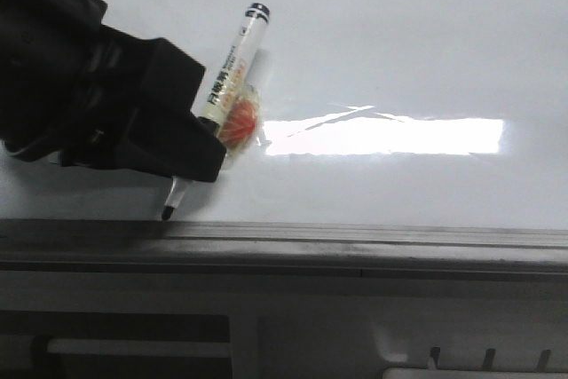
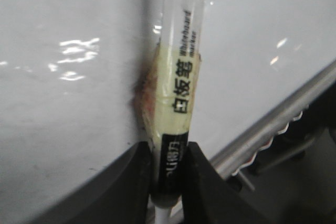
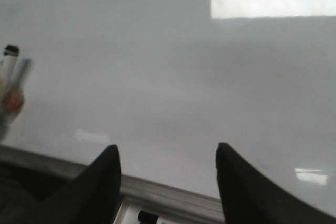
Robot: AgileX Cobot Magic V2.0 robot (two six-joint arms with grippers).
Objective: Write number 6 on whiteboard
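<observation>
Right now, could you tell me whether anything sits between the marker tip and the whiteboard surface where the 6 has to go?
Nothing visible does. The left gripper holds the marker tilted, its tip just above the board's near edge. The whiteboard beside it shows only glare, and no stroke is drawn yet.

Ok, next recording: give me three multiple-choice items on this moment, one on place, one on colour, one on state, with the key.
1. Where is the marker's tip?
A. Near the whiteboard's frame edge
B. At the board's centre
C. Off the board

2. What colour is the marker's writing tip?
A. Red
B. Black
C. Blue

3. How is the right end effector?
A. Shut on the marker
B. Shut on nothing
C. Open, holding nothing

Key: 1 A, the front view shows the tip just above the grey frame. 2 B, the tip below the left end effector is black. 3 C, the right wrist view shows its fingers spread with only board between them.
</observation>
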